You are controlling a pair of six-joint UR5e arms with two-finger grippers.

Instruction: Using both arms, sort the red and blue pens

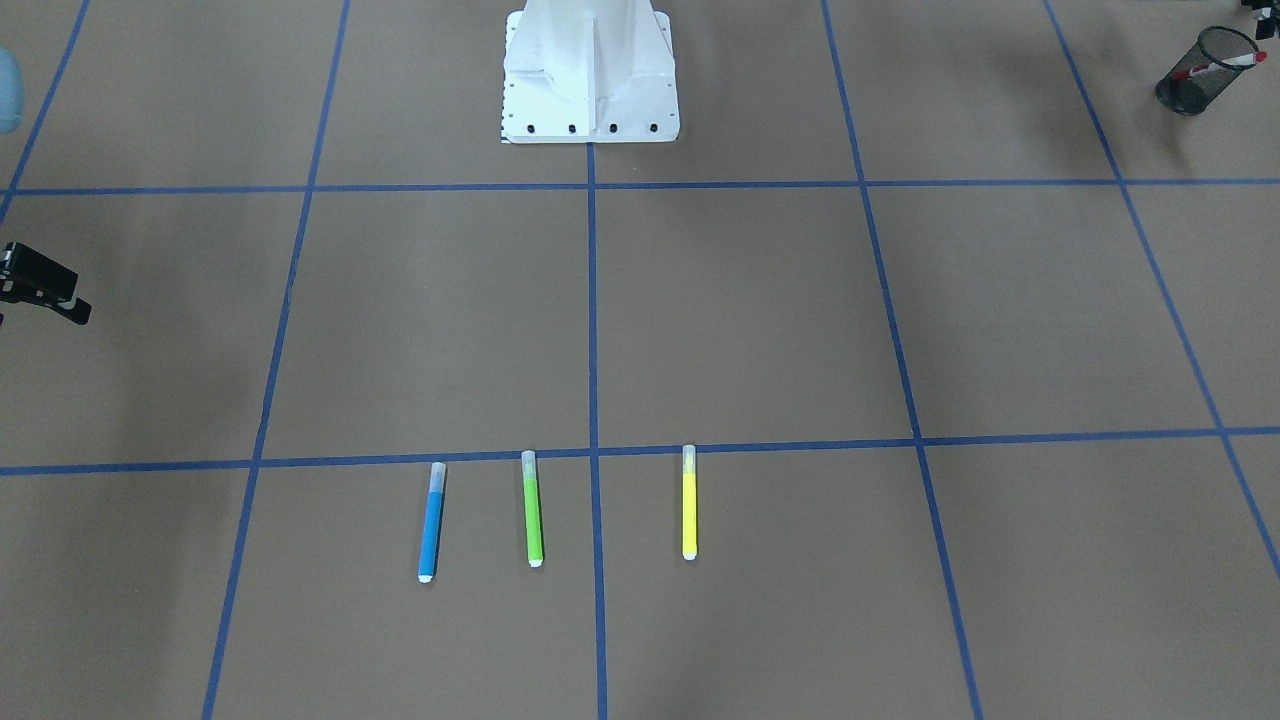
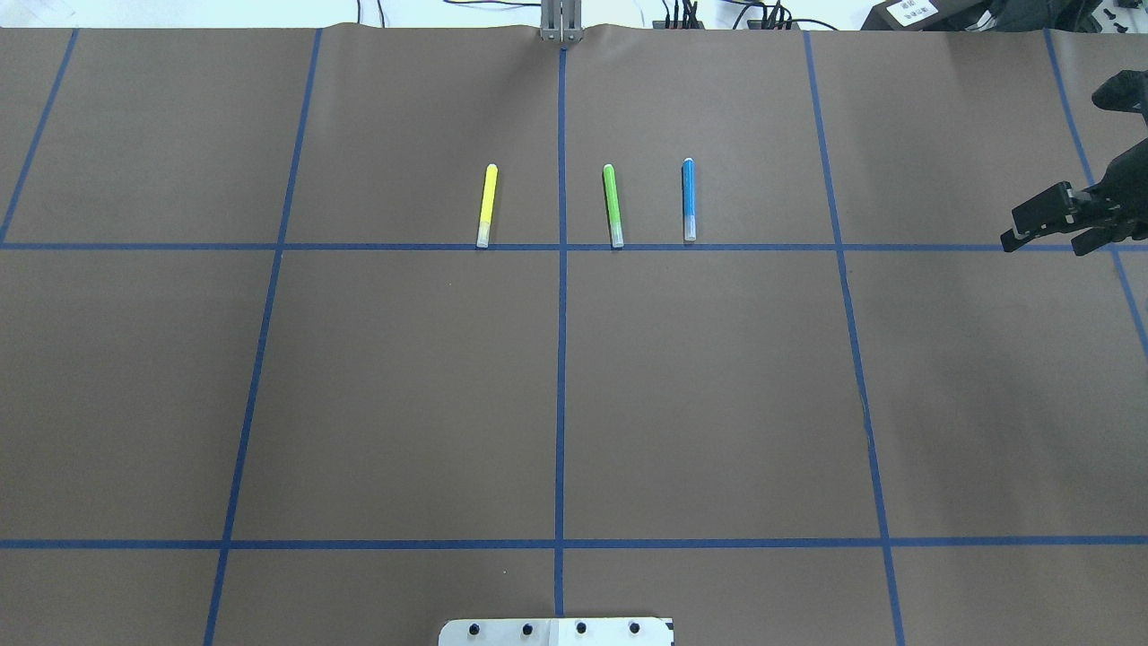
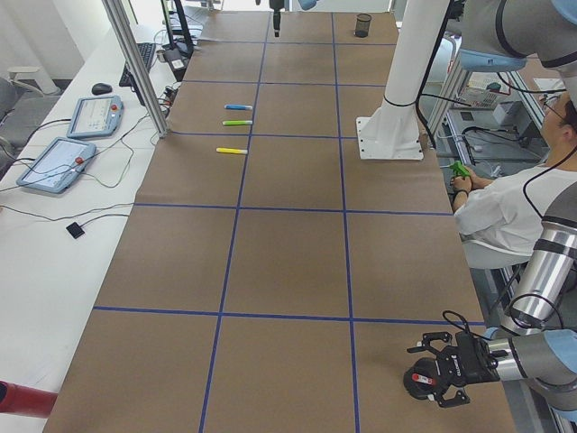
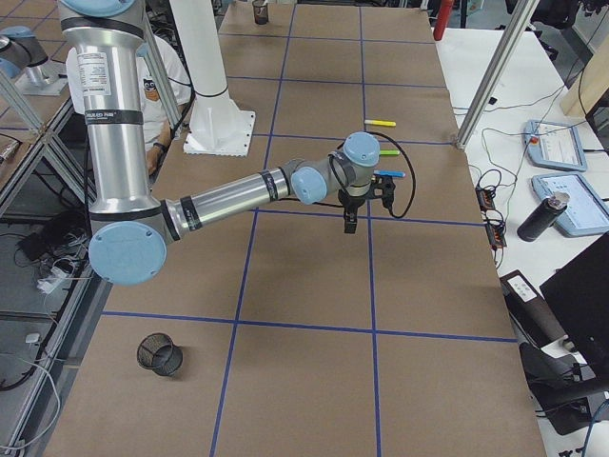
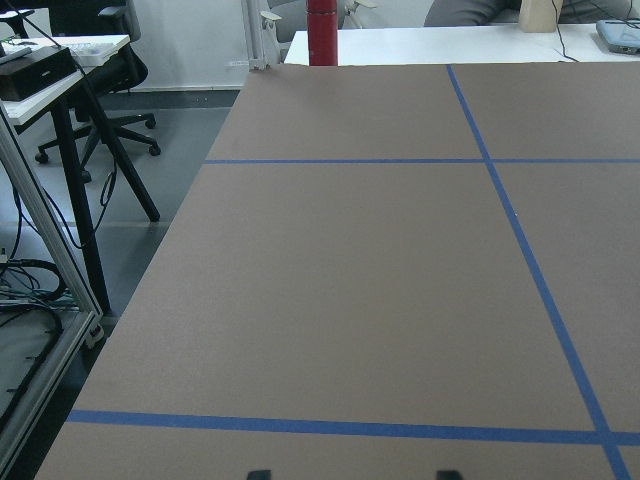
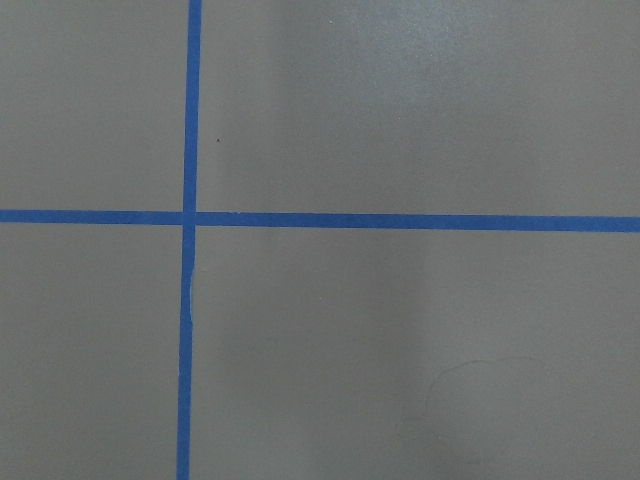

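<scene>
Hovering over the taped worktop (image 2: 404,395), right gripper (image 2: 1058,220), fingers wide open, blue pen (image 2: 689,199) lying well apart to its left beside the green marker (image 2: 613,205), left gripper (image 5: 352,474) spread apart, red pen (image 1: 1228,62) leaning in the mesh cup (image 1: 1193,85).

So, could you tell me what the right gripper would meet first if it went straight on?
The right gripper points straight down, so probably the bare table beside a blue tape crossing; no pen lies beneath it.
</scene>
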